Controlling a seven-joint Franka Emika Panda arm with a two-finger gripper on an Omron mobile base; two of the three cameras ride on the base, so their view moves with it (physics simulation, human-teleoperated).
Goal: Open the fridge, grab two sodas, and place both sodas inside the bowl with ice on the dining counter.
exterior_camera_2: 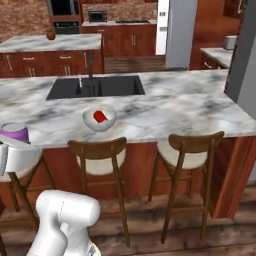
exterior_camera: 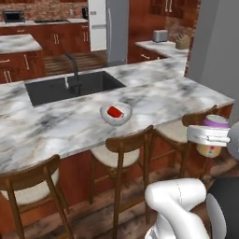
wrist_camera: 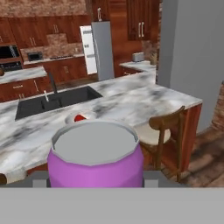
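Observation:
My gripper [exterior_camera: 208, 136] is shut on the purple soda [exterior_camera: 215, 123], a can with a tan base, held upright in the air over the stools in front of the dining counter [exterior_camera: 163, 95]. The same purple soda [wrist_camera: 95, 162] looms close in the hand view, its grey top facing the camera. On the counter, in front of the sink, stands the light-grey bowl [exterior_camera: 125, 119] with the red soda [exterior_camera: 114, 112] lying in it. From the other side the bowl [exterior_camera_2: 90, 123] sits to the right of and beyond my gripper [exterior_camera_2: 12, 150]. The fridge [exterior_camera: 116, 28] stands far back, one door open.
Wooden stools [exterior_camera: 122, 154] line the counter's near side, under and beside my hand. A black sink with faucet [exterior_camera: 74, 86] lies behind the bowl. A grey wall [wrist_camera: 192, 57] rises at the counter's right end. A marble island [exterior_camera_2: 50, 44] stands farther back.

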